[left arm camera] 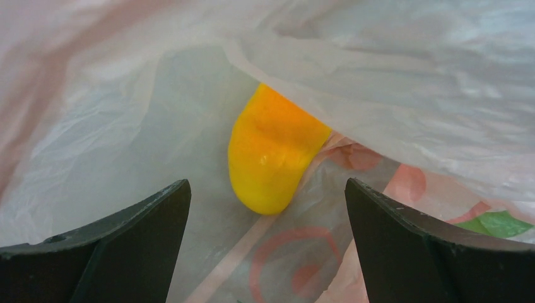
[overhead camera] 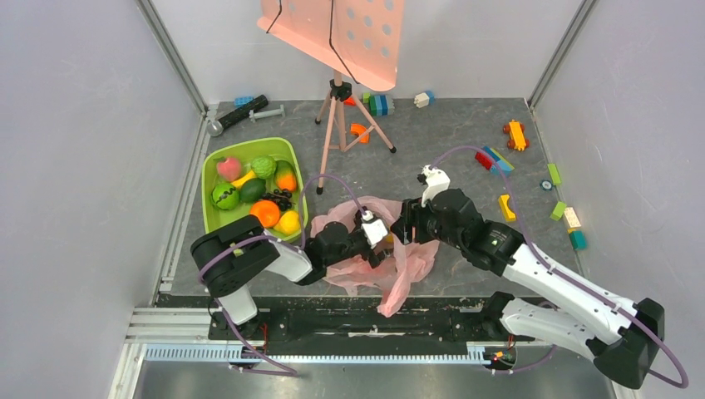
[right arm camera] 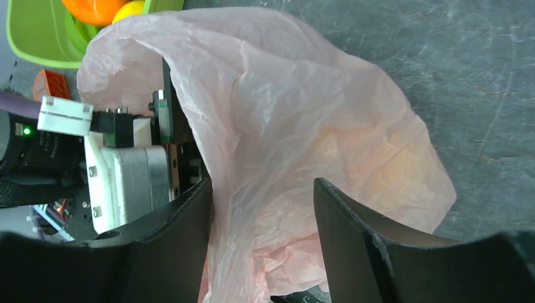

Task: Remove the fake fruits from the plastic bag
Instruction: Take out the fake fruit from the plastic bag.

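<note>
Item 1: thin, crinkly pink plastic bag (overhead camera: 420, 258), table (overhead camera: 465, 174) centre. Inside, 12 o'clock of our spread left gripper (left arm camera: 266, 184): 1 smooth yellow-orange fake fruit (left arm camera: 271, 151), probably light and slippery; we would pinch its sides. Right gripper (right arm camera: 262, 183) spread astride the film.

We are looking at a robot lab cell: white panels (overhead camera: 83, 141) on metal posts (overhead camera: 170, 54) are enclosing a grey table (overhead camera: 449, 137). A left arm (overhead camera: 241, 262) and a right arm (overhead camera: 549, 287) are standing on a rail (overhead camera: 349, 320). Toy blocks (overhead camera: 379, 104) are lying about, and fake fruits (overhead camera: 266, 212) are sitting in a tub (overhead camera: 249, 142).
</note>
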Tool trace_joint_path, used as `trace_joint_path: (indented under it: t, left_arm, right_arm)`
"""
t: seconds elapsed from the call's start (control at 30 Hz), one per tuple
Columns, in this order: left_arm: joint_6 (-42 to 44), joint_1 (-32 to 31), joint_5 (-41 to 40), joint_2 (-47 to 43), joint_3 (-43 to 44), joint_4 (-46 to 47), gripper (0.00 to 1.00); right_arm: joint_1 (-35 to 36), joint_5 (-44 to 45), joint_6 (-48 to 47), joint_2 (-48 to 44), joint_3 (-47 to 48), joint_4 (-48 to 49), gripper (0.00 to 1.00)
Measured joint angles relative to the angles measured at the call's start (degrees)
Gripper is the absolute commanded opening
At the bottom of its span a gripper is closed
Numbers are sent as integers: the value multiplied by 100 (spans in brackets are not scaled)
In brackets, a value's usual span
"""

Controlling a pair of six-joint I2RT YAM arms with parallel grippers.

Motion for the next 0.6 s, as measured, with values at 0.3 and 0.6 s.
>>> trace_joint_path:
  t: [0.3,0.6]
  left_arm:
    - [146,4,424,98,188,-35,98]
    - [393,7,595,201,404,-328,98]
  right_arm:
    - [-625,645,-4,-291,79,35,66]
    - [-2267,785,-4,525,-387,673,57]
